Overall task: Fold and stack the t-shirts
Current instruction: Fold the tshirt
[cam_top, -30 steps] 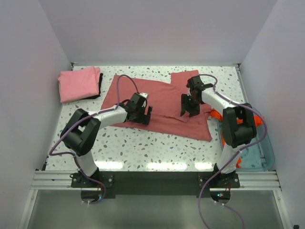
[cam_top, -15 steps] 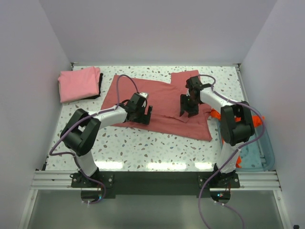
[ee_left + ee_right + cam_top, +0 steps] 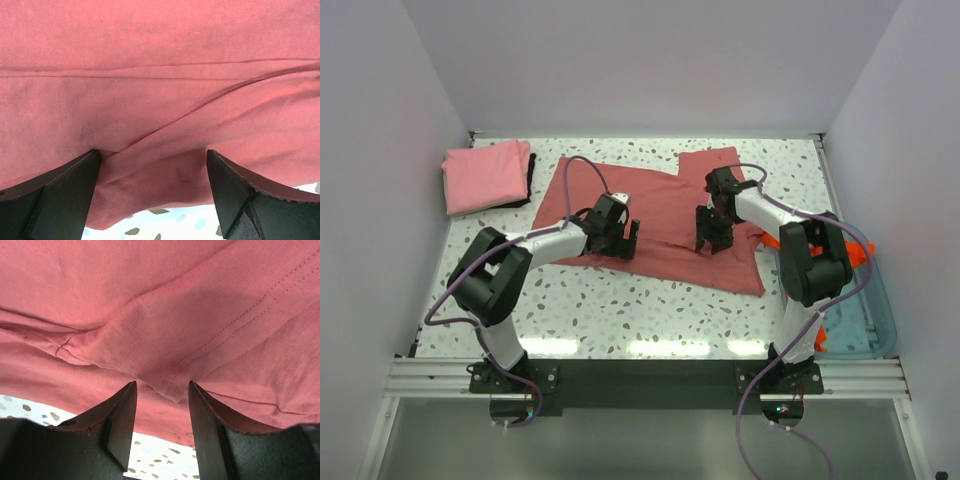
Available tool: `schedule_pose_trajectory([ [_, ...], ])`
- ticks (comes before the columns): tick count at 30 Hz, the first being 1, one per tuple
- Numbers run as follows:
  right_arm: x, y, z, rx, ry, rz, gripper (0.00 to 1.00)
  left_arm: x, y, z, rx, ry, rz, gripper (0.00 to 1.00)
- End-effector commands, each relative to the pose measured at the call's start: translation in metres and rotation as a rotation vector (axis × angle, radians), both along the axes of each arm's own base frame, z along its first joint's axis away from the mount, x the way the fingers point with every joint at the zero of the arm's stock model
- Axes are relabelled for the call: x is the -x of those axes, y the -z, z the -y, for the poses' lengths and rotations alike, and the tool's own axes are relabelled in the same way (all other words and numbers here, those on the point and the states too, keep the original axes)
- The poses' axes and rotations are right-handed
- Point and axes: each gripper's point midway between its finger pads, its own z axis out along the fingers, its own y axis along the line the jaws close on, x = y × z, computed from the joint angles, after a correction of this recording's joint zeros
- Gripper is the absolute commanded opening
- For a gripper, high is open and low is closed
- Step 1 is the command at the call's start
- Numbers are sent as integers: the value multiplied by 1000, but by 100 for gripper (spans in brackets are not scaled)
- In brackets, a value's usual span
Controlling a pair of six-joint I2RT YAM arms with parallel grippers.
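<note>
Right fingers (image 3: 117,430) closing over rose-red shirt (image 3: 660,215), pink shirt (image 3: 485,175) far-left, tray (image 3: 868,335) right

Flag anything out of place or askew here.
The orange t-shirt spills crumpled over the rim of the blue tray at the right; the rose-red t-shirt lies skewed and creased mid-table.

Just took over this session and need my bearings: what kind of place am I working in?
Probably a lab test cell, not a home: plain white walls box in a speckled table, an aluminium rail runs along its near edge, and a rose-red t-shirt lies spread out on it.
</note>
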Motion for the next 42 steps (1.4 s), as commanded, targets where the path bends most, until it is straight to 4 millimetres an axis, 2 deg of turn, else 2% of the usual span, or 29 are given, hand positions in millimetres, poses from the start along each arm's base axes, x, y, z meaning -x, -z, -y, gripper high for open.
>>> schedule_pose_trajectory([
  [1,2,-9,0,3,12,16,49,14,24,0,1,-17,-94,92],
  [5,9,-4,5,22,14,3,44,14,22,-1,-3,-21,-87,92],
  [13,7,7,3,20,2,-4,33,15,23,-3,-9,-25,-90,92],
  [15,3,4,2,22,-5,6,27,15,21,-4,-8,-25,-87,92],
  [18,-7,-6,1,24,-13,35,22,16,22,-4,-9,-27,-90,92],
  [22,-22,-17,-1,27,-20,61,20,17,22,-5,-9,-28,-92,92],
  [25,-39,-26,-9,17,-34,93,13,19,24,-6,-12,-29,-97,92],
  [31,-64,-25,-16,21,-59,110,8,23,25,-10,-18,-33,-104,92],
  [33,-68,-17,-17,28,-71,95,7,25,26,-10,-18,-32,-109,92],
  [42,-99,-21,-29,36,-99,130,7,32,28,-16,-27,-44,-124,92],
])
